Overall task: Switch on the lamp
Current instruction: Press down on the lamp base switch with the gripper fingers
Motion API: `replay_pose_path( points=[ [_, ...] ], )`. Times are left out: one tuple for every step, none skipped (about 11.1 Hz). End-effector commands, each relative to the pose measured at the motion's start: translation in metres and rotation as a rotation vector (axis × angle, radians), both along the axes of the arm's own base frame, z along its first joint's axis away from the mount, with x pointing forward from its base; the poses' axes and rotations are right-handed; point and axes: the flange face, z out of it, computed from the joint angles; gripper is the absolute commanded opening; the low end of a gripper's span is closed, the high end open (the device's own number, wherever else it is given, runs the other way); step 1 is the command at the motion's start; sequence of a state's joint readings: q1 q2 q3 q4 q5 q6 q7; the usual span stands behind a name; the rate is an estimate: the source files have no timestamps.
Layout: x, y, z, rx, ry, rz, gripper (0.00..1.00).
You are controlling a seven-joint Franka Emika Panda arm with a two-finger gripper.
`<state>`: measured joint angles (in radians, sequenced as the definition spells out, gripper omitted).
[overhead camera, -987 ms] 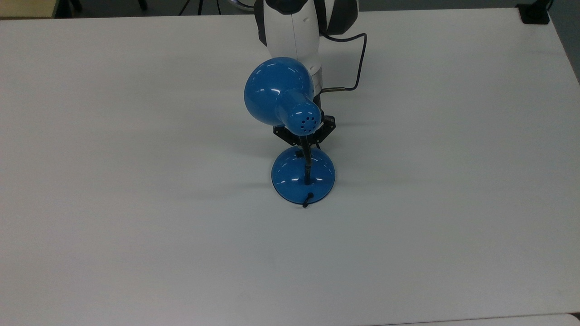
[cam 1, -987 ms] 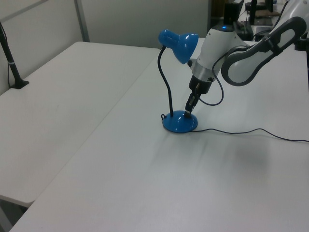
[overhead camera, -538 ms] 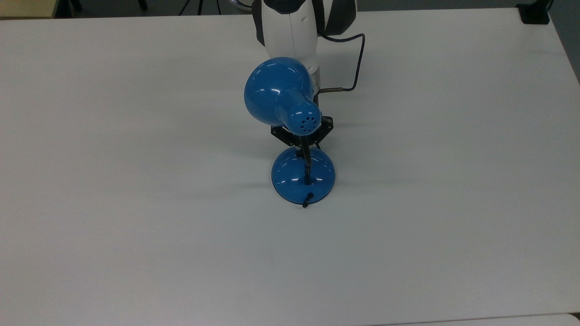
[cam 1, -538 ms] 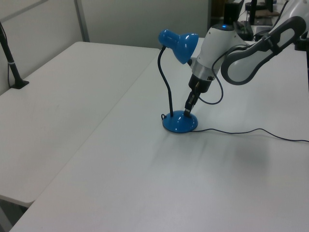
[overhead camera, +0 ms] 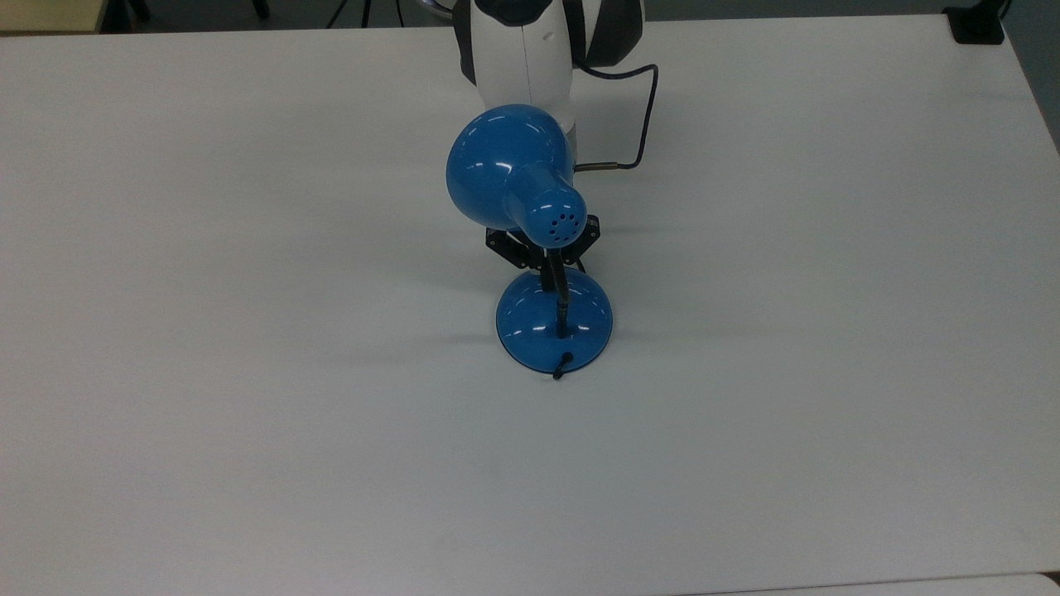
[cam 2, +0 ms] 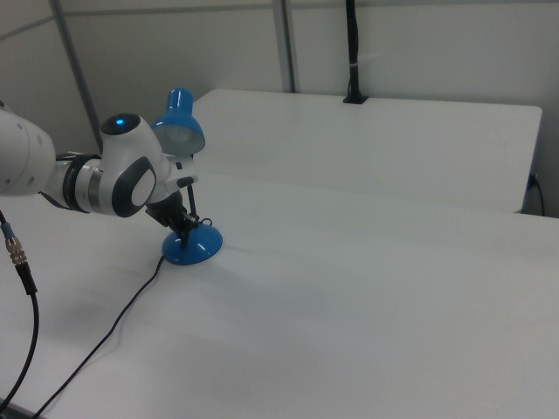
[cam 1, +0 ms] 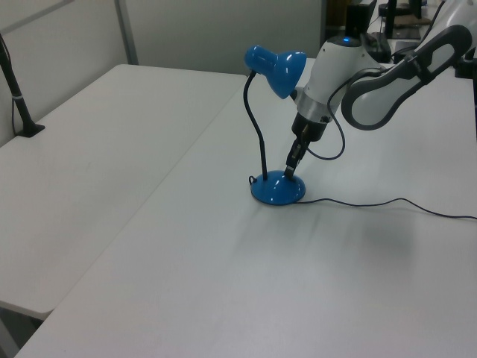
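Observation:
The lamp stands near the table's middle, with a glossy blue shade [overhead camera: 507, 165], a black gooseneck [cam 1: 259, 127] and a round blue base [overhead camera: 530, 327]. My gripper [overhead camera: 548, 275] comes down behind the shade, fingers shut to a narrow tip. That tip touches the far rim of the base in the top view, where the small black switch is covered. In the left view the gripper [cam 1: 291, 168] meets the base [cam 1: 277, 191] from the left view's right. In the right view the gripper [cam 2: 182, 229] sits just above the base [cam 2: 192, 247].
The lamp's black cord [cam 1: 373, 203] trails over the white table [overhead camera: 248, 414] toward the left view's right. The arm's own cable [overhead camera: 642, 124] loops behind the shade. A black clamp post [cam 1: 19, 104] stands on the adjoining table.
The gripper has shifted slightly toward the top view's left, its tip staying at the base's far rim. The lamp has not moved.

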<state>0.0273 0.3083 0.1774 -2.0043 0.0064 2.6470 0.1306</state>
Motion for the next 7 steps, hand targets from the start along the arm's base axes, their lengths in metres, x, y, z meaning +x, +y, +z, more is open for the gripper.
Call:
replay_pose_path(
  points=[
    [-0.0027,-0.0008,-0.001,-0.017,0.006,-0.002,0.0],
    [-0.0036,-0.0007,-0.0024,-0.026,0.017,0.005,0.0],
    [-0.0037,-0.0005,-0.0024,-0.033,0.015,0.009,0.0],
    [-0.0039,-0.0014,-0.004,-0.034,0.018,0.009,0.0],
    [-0.0031,-0.0032,-0.0081,-0.035,0.024,0.007,0.0],
    [-0.0031,-0.0032,-0.009,-0.037,0.025,0.009,0.0],
    [-0.0032,-0.003,-0.01,-0.042,0.025,0.013,0.0]
  ],
)
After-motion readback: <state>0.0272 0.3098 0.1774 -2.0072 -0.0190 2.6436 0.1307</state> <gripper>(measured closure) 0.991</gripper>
